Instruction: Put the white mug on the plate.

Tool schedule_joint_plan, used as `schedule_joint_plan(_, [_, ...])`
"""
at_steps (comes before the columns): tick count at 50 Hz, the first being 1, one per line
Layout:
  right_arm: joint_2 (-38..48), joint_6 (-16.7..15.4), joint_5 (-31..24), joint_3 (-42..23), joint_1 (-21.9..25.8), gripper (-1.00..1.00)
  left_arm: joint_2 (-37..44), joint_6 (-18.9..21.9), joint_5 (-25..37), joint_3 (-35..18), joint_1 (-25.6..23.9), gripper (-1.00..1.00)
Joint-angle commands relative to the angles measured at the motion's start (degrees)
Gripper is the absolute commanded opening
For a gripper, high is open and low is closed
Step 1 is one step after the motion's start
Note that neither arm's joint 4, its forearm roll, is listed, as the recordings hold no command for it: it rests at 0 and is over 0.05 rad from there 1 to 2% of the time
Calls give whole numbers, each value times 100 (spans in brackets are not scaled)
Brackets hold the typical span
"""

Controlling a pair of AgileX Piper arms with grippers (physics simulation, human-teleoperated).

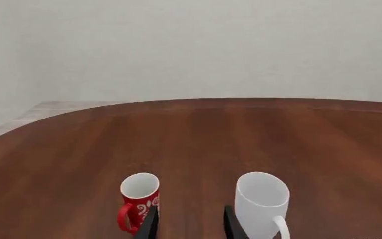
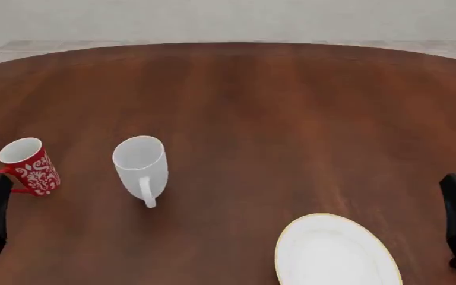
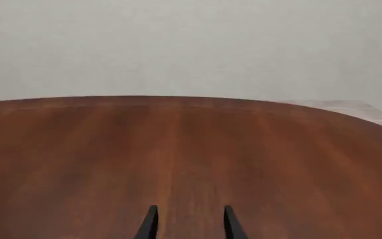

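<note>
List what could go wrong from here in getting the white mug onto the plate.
1. The red mug stands close beside the white mug, nearest the left gripper, so a careless reach may bump or grab it instead.
2. The white mug's handle faces the arms, so a pinch there may twist the mug.
3. The plate lies at the near edge, partly out of the front view, so the mug may land off-centre.

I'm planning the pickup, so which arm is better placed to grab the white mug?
Left. The white mug stands on the table's left half, just ahead of the open left end effector; the right end effector faces bare table.
</note>
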State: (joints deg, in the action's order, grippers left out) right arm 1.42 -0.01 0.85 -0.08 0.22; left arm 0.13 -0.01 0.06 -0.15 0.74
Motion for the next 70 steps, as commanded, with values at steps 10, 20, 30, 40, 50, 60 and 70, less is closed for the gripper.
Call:
schedule_joint_plan(10, [-91, 1, -73, -23, -23, 100, 6, -9, 0, -15, -73, 100])
schedule_joint_plan(20, [-80, 1, -65, -26, -24, 100, 8, -25, 0, -8, -69, 100])
schedule_joint_plan(30, [-51, 12, -57, -39, -22, 100, 1, -25, 13, -14, -69, 100])
schedule_joint_plan(40, [845, -166, -286, -854, 524, 100, -2, -15, 20, -21, -71, 100])
schedule_joint_plan(50, [1650, -186, -847, -1819, 1146, 100, -1, -14, 43, -46, -71, 100])
schedule_joint_plan(60, [2557, 7, -1205, -2516, 1904, 100, -4, 11, 11, -34, -73, 100])
schedule_joint_plan(70, [3524, 178, -1442, -3098, 2741, 100, -9, 16, -30, 10, -73, 100])
